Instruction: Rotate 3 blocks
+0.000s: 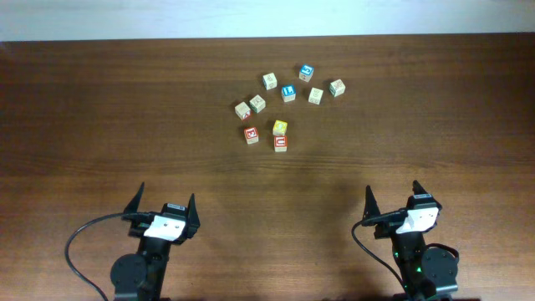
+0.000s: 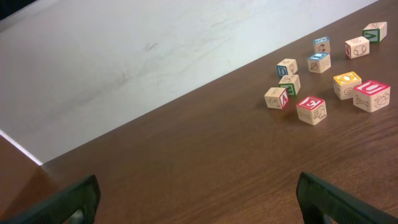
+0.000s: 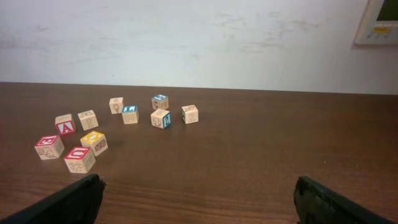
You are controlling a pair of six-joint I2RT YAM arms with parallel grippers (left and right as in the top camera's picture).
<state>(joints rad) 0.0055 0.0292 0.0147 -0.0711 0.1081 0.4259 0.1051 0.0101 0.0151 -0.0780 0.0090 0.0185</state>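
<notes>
Several small wooden alphabet blocks lie in a loose cluster at the far middle of the table. Two are red-faced: one [image 1: 251, 134] [image 2: 311, 109] [image 3: 48, 147] and another [image 1: 281, 143] [image 2: 371, 95] [image 3: 79, 158]. Pale beige blocks lie at the cluster's left [image 1: 242, 109], [image 1: 257, 103] and back [image 1: 269, 80], [image 1: 315, 95]. My left gripper [image 1: 165, 201] [image 2: 199, 199] and right gripper [image 1: 393, 194] [image 3: 198, 196] stand open near the front edge, well short of the blocks, with nothing between their fingers.
In the cluster also sit a yellow-faced cube [image 1: 280, 127], two blue-faced cubes [image 1: 306, 72] [image 1: 288, 93] and a green-edged cube [image 1: 336, 87]. The brown wooden table [image 1: 100, 125] ends at a pale wall [image 3: 199, 37] behind the cubes.
</notes>
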